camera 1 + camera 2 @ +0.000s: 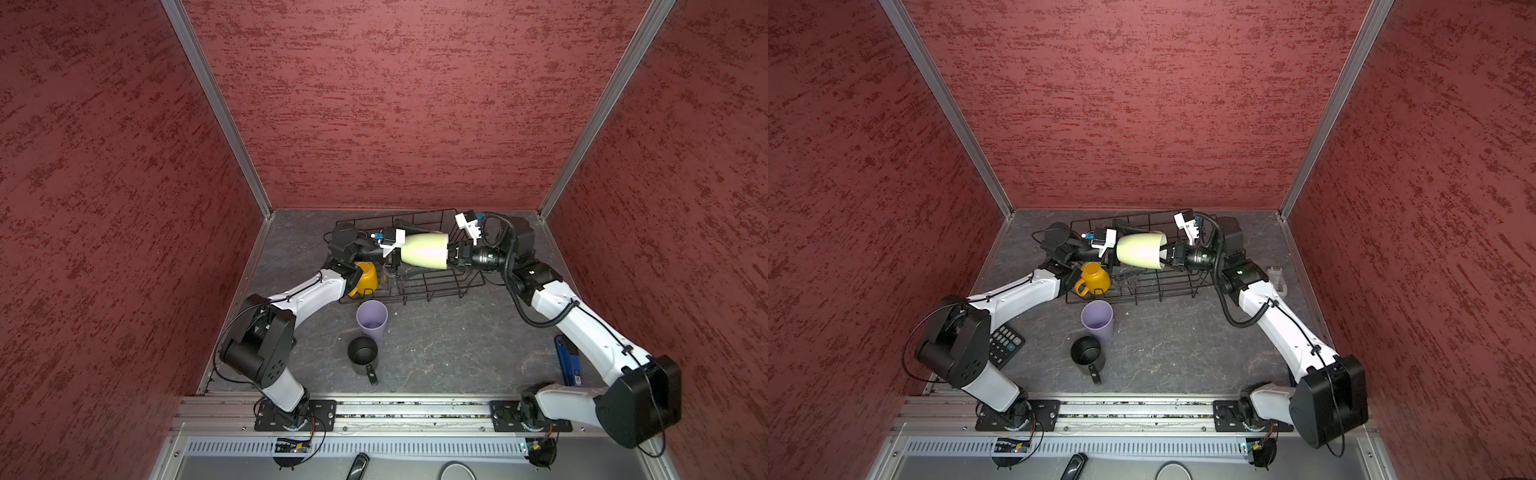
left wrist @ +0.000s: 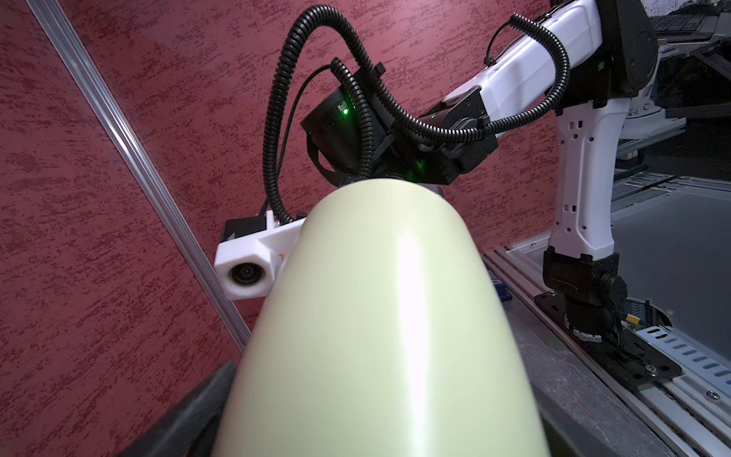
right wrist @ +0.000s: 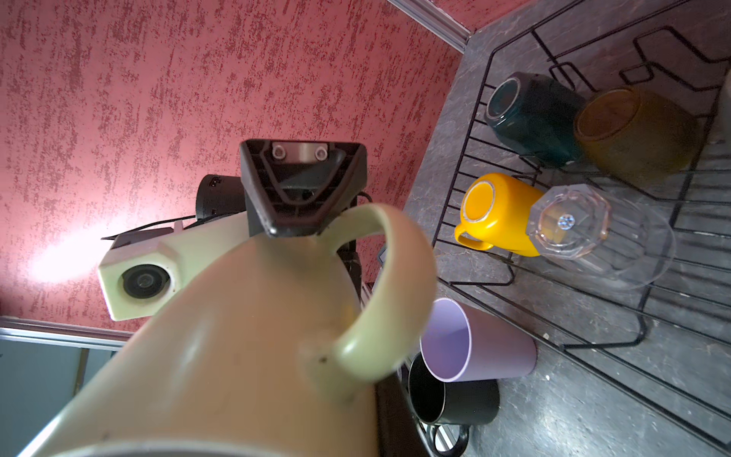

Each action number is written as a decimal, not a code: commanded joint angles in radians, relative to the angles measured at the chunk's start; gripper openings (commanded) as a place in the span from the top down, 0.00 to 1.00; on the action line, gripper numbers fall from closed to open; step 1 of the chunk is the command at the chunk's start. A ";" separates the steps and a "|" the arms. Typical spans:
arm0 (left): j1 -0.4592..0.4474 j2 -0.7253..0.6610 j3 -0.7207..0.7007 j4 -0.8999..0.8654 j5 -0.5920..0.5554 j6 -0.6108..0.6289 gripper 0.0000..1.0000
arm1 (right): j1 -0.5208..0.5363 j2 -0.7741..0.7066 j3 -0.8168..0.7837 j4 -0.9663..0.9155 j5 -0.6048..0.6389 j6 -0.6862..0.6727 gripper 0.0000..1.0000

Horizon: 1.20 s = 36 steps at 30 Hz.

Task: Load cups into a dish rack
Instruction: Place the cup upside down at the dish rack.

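1. Rough red walls (image 1: 395, 104) close in a grey marbled tabletop (image 1: 436, 345), with a metal rail (image 1: 415, 409) along the front edge.
2. Closest to that rail stands the black mug (image 1: 363, 354), mouth up, its handle turned toward the front. The lilac tumbler (image 1: 372, 318) is just behind it, also upright, on the table right outside the near side of the dish rack (image 1: 432, 291).
3. Out to the sides, a calculator (image 1: 1007, 343) lies half under the elbow of the left arm (image 1: 1017, 291). A blue thing (image 1: 566, 359) is partly covered by the right arm (image 1: 582, 324), and a small white item (image 1: 1277, 279) lies beside that arm. I cannot tell what either is.
4. In the rack's near left corner sits the yellow mug (image 3: 498, 213), bottom up, with the clear ribbed glass (image 3: 593, 233) just beside it. The teal mug (image 3: 530, 114) and brown glass (image 3: 633, 130) sit farther along. In both top views the arms and the held mug hide those last two.
5. Above the rack the cream mug (image 1: 424, 249) hangs on its side. The right gripper (image 1: 451, 253) is clamped tight on its rim. The left gripper (image 1: 395, 254) straddles the base end, fingers (image 3: 296, 205) wide apart, one tip against the wall by the handle. Whether they squeeze it, I cannot tell.
6. The mug fills the left wrist view and blocks the rack there.
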 commanded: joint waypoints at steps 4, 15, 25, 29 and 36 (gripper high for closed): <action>-0.025 0.035 0.036 0.054 0.033 -0.045 0.06 | 0.004 -0.005 -0.005 0.137 -0.043 0.033 1.00; -0.037 0.049 0.055 0.063 0.039 -0.065 0.16 | 0.005 0.005 -0.035 0.205 -0.057 0.081 1.00; -0.037 0.034 0.050 0.026 -0.009 -0.041 0.32 | 0.004 0.002 -0.035 0.207 -0.049 0.088 1.00; -0.036 0.031 0.046 0.024 -0.031 -0.031 0.43 | 0.004 0.002 -0.034 0.205 -0.048 0.092 0.94; -0.028 0.025 0.030 0.041 -0.081 -0.028 0.75 | 0.003 0.002 -0.033 0.200 -0.039 0.091 0.77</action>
